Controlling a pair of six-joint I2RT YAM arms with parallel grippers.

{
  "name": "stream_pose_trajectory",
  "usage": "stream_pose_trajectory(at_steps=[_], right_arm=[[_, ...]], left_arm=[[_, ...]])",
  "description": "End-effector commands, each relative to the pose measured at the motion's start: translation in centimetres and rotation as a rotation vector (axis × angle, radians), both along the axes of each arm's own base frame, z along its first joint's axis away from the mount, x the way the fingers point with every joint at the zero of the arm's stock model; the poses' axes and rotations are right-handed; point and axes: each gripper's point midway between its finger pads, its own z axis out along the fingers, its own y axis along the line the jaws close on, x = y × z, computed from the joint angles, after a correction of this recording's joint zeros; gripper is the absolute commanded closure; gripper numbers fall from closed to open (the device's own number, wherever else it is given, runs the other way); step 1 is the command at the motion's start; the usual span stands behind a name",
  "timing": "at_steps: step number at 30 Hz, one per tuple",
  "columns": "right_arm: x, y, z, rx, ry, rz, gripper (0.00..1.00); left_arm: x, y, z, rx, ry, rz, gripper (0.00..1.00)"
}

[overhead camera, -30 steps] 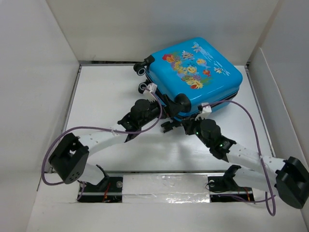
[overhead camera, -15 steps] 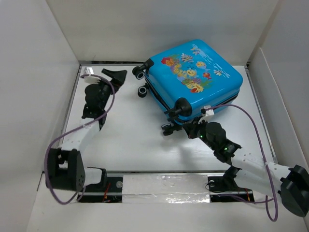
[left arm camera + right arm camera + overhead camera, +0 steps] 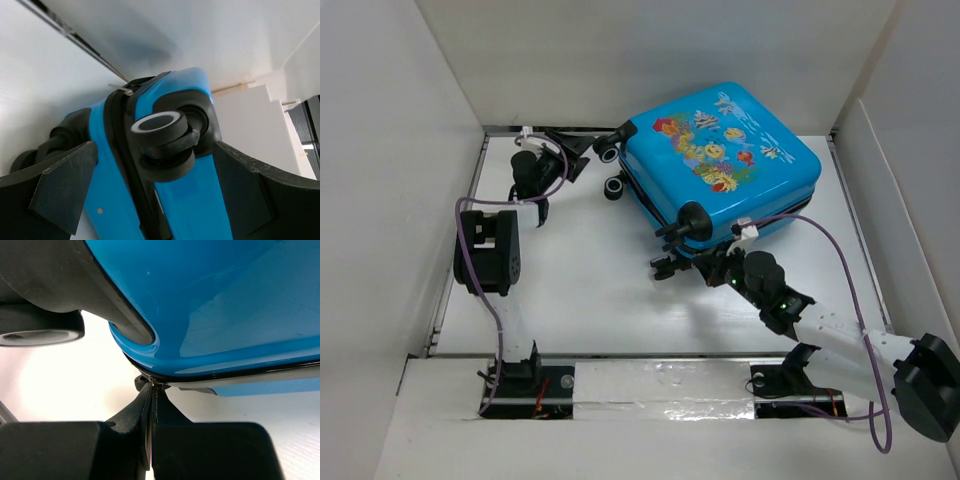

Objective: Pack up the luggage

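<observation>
At the far left of the desk (image 3: pixel 580 290), the left arm is seen stretched out toward the back wall, and the left pincer (image 3: pixel 582 150) is placed just beside the far left corner of the luggage (image 3: pixel 725 170). In the left wrist view this pincer is seen open: its two dark fingers (image 3: pixel 55 185) are spread wide, and a black-and-white caster wheel (image 3: pixel 159 131) of the blue shell is framed between them. No contact between the fingers and the wheel can be seen. The luggage is laid flat on the far right part of the desk, closed, with the fish and coral print turned upward and its corner wheels pointed to the left and to the near side. It is turned at an angle to the desk edges, with one corner close to the back wall. At its near corner the right pincer (image 3: pixel 692 262) is found, held low under the edge of the shell and next to a near wheel. In the right wrist view this pincer is seen closed, the two pads pressed together just below the zipper seam (image 3: pixel 240 374). A small metal piece (image 3: pixel 151 383) is seen at the tips, but it cannot be told whether it is pinched between them.
</observation>
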Motion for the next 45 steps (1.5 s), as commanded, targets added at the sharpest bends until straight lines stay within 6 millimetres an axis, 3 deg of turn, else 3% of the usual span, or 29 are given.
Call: stream_pose_trajectory(at_steps=[1,5,6,7,8,15,21,22,23,26,28,31,32,33,34,36,37,38,39,40,42,43,45], right_arm=[[-0.1,2.2,5.4,0.152,-0.132,0.080,1.00],[-0.7,2.8,5.2,0.155,-0.123,0.119,1.00],[-0.7,2.8,5.3,0.158,-0.126,0.121,1.00],[-0.8,2.9,5.4,0.163,-0.127,0.124,1.00],[-0.8,3.0,5.4,0.165,-0.128,0.129,1.00],[-0.8,2.9,5.9,0.179,-0.136,0.124,1.00],[-0.8,2.7,5.9,0.179,-0.134,0.116,1.00],[-0.8,2.7,5.9,0.184,-0.134,0.115,1.00],[-0.9,2.7,5.9,0.185,-0.133,0.115,1.00],[-1.0,2.5,6.6,0.201,-0.146,0.112,1.00],[-1.2,2.3,6.9,0.206,-0.152,0.109,1.00],[-1.3,2.0,7.0,0.208,-0.152,0.100,1.00],[-1.1,1.7,7.4,0.214,-0.162,0.080,1.00],[-1.0,1.5,7.4,0.214,-0.165,0.070,1.00],[-0.9,1.3,7.4,0.211,-0.163,0.063,1.00],[-0.7,0.9,7.7,0.213,-0.167,0.059,1.00],[0.0,0.2,7.9,0.209,-0.170,0.033,1.00],[0.0,0.1,8.3,0.213,-0.176,0.043,1.00],[0.0,0.1,8.6,0.215,-0.179,0.061,1.00],[0.3,-0.2,8.9,0.213,-0.185,0.062,1.00],[1.4,-1.0,10.4,0.209,-0.211,0.056,1.00],[1.8,-1.3,10.6,0.185,-0.217,0.054,1.00],[3.1,-2.5,12.6,0.167,-0.258,0.021,1.00]], left_arm=[[0.0,-1.9,7.6,-0.033,-0.234,-0.073,0.01],[1.3,-3.0,7.6,-0.055,-0.238,-0.085,0.01],[1.8,-3.0,6.8,-0.060,-0.220,-0.084,0.01],[2.1,-3.6,7.4,-0.073,-0.226,-0.094,0.01],[2.6,-3.6,6.4,-0.079,-0.202,-0.092,0.01],[3.9,-3.7,5.1,-0.099,-0.135,-0.028,0.05],[4.3,-5.0,6.0,-0.130,-0.157,-0.052,0.14],[4.3,-5.6,6.1,-0.136,-0.156,-0.057,0.17],[4.3,-5.4,6.1,-0.145,-0.154,-0.047,0.29],[4.3,-5.2,5.7,-0.194,-0.143,-0.010,0.49],[4.2,-4.9,5.5,-0.217,-0.136,0.014,0.56],[4.1,-4.4,5.7,-0.226,-0.158,0.040,0.75],[3.8,-4.3,6.3,-0.231,-0.177,0.041,0.89],[3.6,-4.2,6.5,-0.235,-0.188,0.048,0.94],[3.2,-4.1,6.2,-0.233,-0.188,0.050,0.99],[2.1,-3.9,7.4,-0.236,-0.224,0.046,1.00],[1.2,-3.8,6.2,-0.232,-0.204,0.050,1.00],[-0.4,-3.4,8.3,-0.242,-0.274,0.050,1.00],[-1.3,-3.1,8.6,-0.246,-0.288,0.062,1.00],[-3.1,-3.3,7.1,-0.244,-0.275,0.060,1.00],[-5.8,-3.1,8.4,-0.242,-0.320,0.079,1.00],[-7.4,-3.1,6.1,-0.225,-0.274,0.084,1.00],[-10.4,-3.5,7.7,-0.236,-0.329,0.082,1.00]])
